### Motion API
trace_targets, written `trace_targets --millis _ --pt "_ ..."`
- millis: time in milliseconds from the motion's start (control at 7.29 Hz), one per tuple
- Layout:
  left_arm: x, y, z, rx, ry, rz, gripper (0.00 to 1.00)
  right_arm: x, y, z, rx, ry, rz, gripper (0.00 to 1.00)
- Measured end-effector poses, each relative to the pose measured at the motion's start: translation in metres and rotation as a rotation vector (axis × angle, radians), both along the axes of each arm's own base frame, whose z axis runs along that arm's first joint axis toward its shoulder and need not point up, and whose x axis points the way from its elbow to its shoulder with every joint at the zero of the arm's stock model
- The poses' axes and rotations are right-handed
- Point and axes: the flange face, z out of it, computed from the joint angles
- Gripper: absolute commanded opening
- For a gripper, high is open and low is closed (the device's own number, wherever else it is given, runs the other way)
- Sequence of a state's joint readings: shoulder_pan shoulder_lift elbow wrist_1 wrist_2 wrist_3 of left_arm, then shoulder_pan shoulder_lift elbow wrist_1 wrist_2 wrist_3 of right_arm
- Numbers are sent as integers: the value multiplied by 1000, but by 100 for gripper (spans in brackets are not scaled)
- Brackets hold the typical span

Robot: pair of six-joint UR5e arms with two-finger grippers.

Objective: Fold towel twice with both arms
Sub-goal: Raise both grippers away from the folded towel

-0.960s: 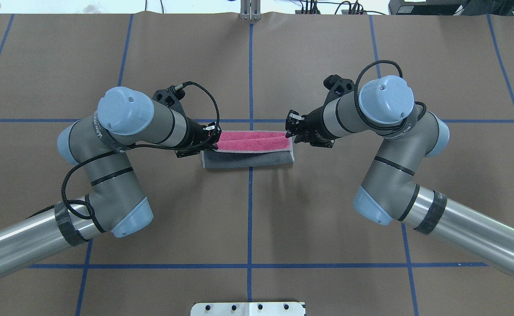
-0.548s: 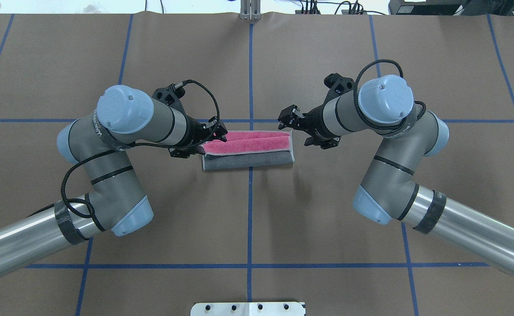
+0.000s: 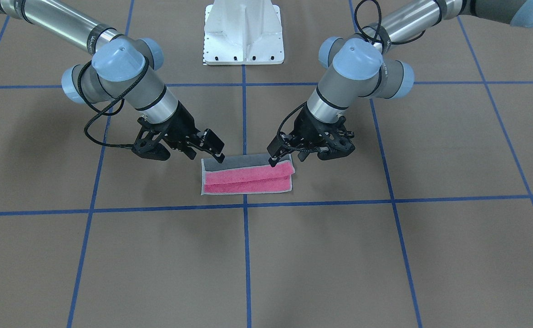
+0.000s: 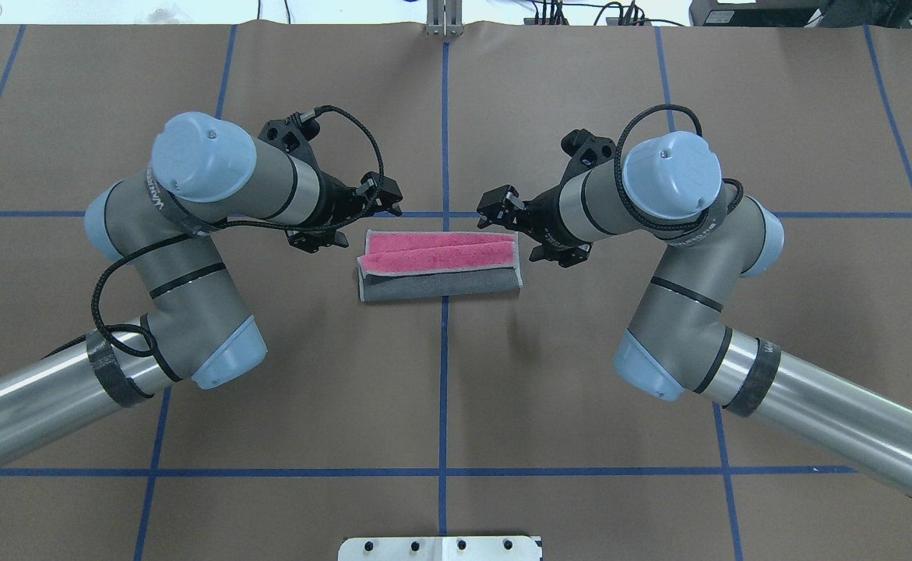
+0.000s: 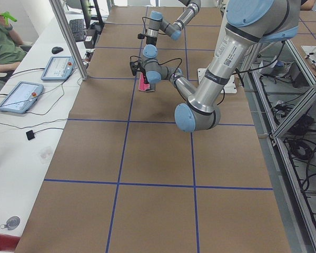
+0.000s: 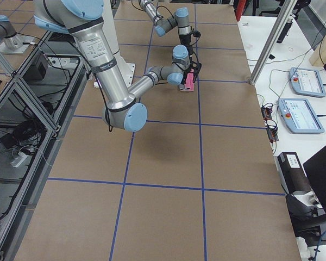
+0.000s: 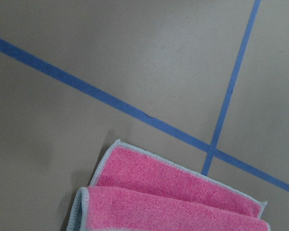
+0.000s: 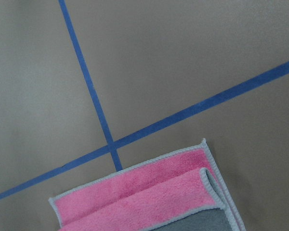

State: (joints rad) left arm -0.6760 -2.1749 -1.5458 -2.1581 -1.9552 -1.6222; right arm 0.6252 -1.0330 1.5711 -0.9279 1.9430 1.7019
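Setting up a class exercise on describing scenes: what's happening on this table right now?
A robot's left arm and right arm are folding a small towel. It lies on the table as a long folded strip, with pink layers away from the robot and grey nearer. The left tool and right tool hover open by its far corners, gripping nothing.

Left arm (image 4: 191,288) and right arm (image 4: 685,312), mine: silver-grey tubes, polished metal on the long sections, matt grey at the joints. Joint caps (image 4: 202,156): light blue, rounded, with a small dark dot on each top cap. Thin black rings divide the segments. Tape bands (image 4: 117,382): black, one around each polished tube. Cable (image 4: 105,312): black, braided, one on each arm. Lettering on the joint housings: too small to read. Left gripper (image 4: 387,199) and right gripper (image 4: 494,206): black. Pedestal (image 3: 243,36): white, dark holes along its edge
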Motion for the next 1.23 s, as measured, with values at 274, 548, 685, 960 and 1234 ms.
trace_targets --millis 274,548,685,960,1234 --pt "-32 -22 5 27 -2 41 100 -19 14 7 -2 16 -34 99" --pt "-44 -28 10 31 -2 52 100 -31 23 12 -2 29 -59 99" --pt "-44 -28 14 30 -5 53 100 -31 23 12 6 33 -62 99" --pt "-37 -25 24 13 -15 51 100 -20 10 11 33 35 -49 99" --pt "-10 -6 18 -13 12 25 100 0 -12 7 44 29 -22 99"
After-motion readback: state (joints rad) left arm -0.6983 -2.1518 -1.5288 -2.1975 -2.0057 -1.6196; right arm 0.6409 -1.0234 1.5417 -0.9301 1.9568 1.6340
